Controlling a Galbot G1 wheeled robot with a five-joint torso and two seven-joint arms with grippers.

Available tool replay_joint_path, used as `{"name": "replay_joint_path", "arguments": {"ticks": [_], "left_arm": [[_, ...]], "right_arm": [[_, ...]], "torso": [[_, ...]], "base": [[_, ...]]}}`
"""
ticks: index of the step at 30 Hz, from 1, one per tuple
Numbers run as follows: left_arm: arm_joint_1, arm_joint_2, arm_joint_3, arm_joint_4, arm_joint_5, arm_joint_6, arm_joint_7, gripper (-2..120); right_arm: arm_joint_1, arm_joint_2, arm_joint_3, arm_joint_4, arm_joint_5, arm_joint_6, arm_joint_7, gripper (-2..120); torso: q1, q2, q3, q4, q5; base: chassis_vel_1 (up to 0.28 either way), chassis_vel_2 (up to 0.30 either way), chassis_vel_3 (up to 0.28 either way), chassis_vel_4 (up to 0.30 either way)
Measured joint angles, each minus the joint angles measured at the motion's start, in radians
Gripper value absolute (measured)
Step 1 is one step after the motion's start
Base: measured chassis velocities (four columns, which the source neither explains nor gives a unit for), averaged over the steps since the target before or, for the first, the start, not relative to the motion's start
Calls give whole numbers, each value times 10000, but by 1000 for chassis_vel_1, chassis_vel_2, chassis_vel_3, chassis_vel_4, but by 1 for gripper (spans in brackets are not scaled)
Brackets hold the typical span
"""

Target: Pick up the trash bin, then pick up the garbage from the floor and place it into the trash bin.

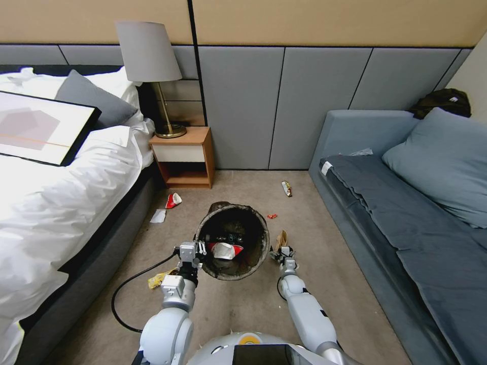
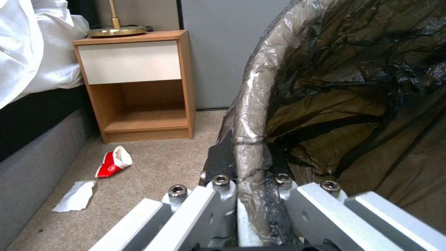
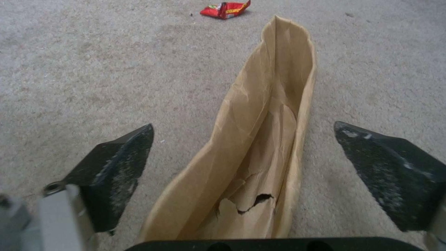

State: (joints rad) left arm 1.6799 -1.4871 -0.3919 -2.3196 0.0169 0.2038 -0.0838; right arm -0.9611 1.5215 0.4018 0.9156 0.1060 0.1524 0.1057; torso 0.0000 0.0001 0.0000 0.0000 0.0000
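Head view, nearest first. The left claw (image 1: 195, 249) is clenched on the near-left rim of the trash bin (image 1: 256, 253), a round bucket tilted so its mouth faces the camera; in the left wrist view the two metal fingers (image 2: 218, 195) pinch the rim, which is wrapped in glossy, crinkled black plastic liner (image 2: 353, 104). Inside the bin lie a crushed red-and-white carton (image 1: 225, 250) and a dark bottle-like item; no label there can be read. At 7 o'clock of the bin, beside the left arm, a yellow snack wrapper (image 1: 160, 279) lies flat on the carpet.

At 3 o'clock of the bin, the right claw (image 1: 282, 252) is released, its black, scuffed, wedge-shaped pads (image 3: 116, 174) spread either side of a tan paper bag (image 3: 264, 139) without touching it. The bag is a long creased sleeve, open at the far end, with a small tear near the claw.

Farther out, a small red scrap (image 1: 272, 216) of shiny foil lies at 1 o'clock of the bin; its print is too small to read. At 11 o'clock sit a second red-and-white crushed carton (image 2: 113, 163) and a crumpled white paper (image 2: 75, 197), near the grey bed base. Beyond, a striped wrapper (image 1: 287, 188) lies by the blue-grey sofa (image 1: 406, 203). A wooden nightstand (image 1: 183, 157) with a brass-footed lamp (image 1: 152, 76) stands against the padded wall.
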Motion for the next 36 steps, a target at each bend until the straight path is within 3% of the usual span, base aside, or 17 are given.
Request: {"name": "replay_joint_path", "arguments": {"ticks": [8, 10, 23, 26, 36], "left_arm": [[22, -10, 24, -19, 35, -4, 0, 0], [19, -12, 27, -19, 44, -4, 0, 0], [-21, 1, 43, 21, 44, -4, 3, 0], [-34, 7, 58, 44, 42, -4, 3, 0], [-58, 8, 96, 80, 41, -4, 5, 0]], "right_arm": [[-33, 6, 28, -53, 1, 79, -122, 71], [-38, 16, 35, -74, 0, 106, -135, 59], [-7, 3, 63, -63, -2, 120, -133, 17], [-27, -7, 85, -63, -3, 142, -131, 2], [-64, -53, 122, -70, -9, 229, -132, 0]], "torso": [[0, 0, 0, 0, 0], [0, 0, 0, 0, 0], [0, 0, 0, 0, 0], [0, 0, 0, 0, 0], [0, 0, 0, 0, 0]], "base": [[0, 0, 0, 0], [0, 0, 0, 0], [0, 0, 0, 0], [0, 0, 0, 0], [0, 0, 0, 0]]}}
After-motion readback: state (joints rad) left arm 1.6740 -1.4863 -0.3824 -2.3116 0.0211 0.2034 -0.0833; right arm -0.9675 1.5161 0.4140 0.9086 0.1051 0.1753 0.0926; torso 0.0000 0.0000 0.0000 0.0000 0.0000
